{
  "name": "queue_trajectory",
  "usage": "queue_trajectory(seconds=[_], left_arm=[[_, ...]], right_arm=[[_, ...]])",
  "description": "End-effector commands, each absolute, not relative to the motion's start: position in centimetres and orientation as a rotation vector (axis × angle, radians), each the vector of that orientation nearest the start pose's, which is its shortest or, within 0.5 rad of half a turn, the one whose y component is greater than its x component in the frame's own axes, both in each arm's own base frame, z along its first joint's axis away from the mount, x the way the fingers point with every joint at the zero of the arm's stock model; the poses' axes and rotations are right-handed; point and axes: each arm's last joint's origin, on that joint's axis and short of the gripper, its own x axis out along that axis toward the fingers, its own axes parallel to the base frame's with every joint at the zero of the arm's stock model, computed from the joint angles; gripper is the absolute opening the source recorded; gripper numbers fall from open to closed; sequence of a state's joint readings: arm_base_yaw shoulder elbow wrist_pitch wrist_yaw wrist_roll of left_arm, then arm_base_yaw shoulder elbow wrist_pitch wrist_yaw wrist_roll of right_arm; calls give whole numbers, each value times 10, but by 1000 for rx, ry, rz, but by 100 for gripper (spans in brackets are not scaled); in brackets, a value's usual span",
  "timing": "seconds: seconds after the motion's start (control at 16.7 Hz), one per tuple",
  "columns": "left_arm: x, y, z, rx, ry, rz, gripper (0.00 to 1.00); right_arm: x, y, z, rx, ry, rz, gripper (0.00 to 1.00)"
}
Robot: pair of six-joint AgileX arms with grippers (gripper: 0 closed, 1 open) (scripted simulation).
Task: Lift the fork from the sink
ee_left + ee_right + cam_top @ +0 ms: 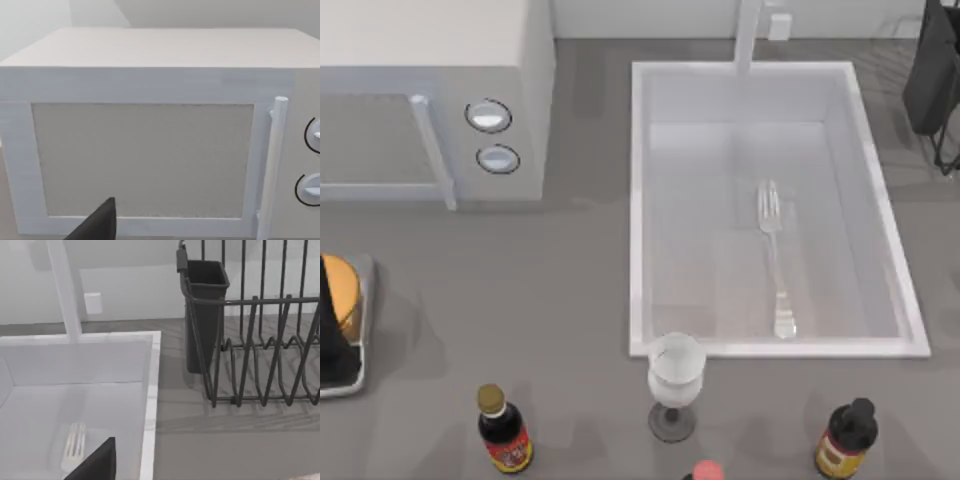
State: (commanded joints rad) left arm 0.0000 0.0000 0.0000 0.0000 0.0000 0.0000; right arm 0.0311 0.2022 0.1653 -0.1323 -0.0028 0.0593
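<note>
Grey tabletop holds the sink (pixel 640 200), where our unseen-state hands could skid the flat fork (pixel 773 258) against its floor.

Slim silvery fork (pixel 774 255) flat in white sink (pixel 638 200), seemingly right of centre; tines toward faucet

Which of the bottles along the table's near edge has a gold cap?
The dark bottle with the red label toward the left; the yellow-labelled bottle at the right has a black cap.

left tool (pixel 97 225), right tool (pixel 97 462) — parked
</note>
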Motion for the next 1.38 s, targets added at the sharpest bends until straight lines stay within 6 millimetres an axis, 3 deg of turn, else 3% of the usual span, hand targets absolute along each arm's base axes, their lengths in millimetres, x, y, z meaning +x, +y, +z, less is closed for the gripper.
queue_trajectory(seconds=[0.18, 0.36, 0.54, 0.72, 0.96, 1.2, 1.38], left_arm=[[106, -1, 160, 0, 0, 0, 100], [106, -1, 160, 0, 0, 0, 100], [106, -1, 160, 0, 0, 0, 100], [106, -1, 160, 0, 0, 0, 100], [106, -1, 160, 0, 0, 0, 100], [106, -1, 160, 0, 0, 0, 100], [106, -1, 160, 0, 0, 0, 100]], right_arm=[[126, 7, 222, 103, 322, 47, 100], [155, 15, 262, 146, 494, 60, 100], [201, 30, 297, 174, 689, 65, 100], [261, 53, 314, 182, 895, 60, 100], [347, 93, 296, 156, 1161, 37, 100], [413, 133, 243, 96, 1377, 10, 100], [443, 155, 199, 50, 1488, -2, 100]])
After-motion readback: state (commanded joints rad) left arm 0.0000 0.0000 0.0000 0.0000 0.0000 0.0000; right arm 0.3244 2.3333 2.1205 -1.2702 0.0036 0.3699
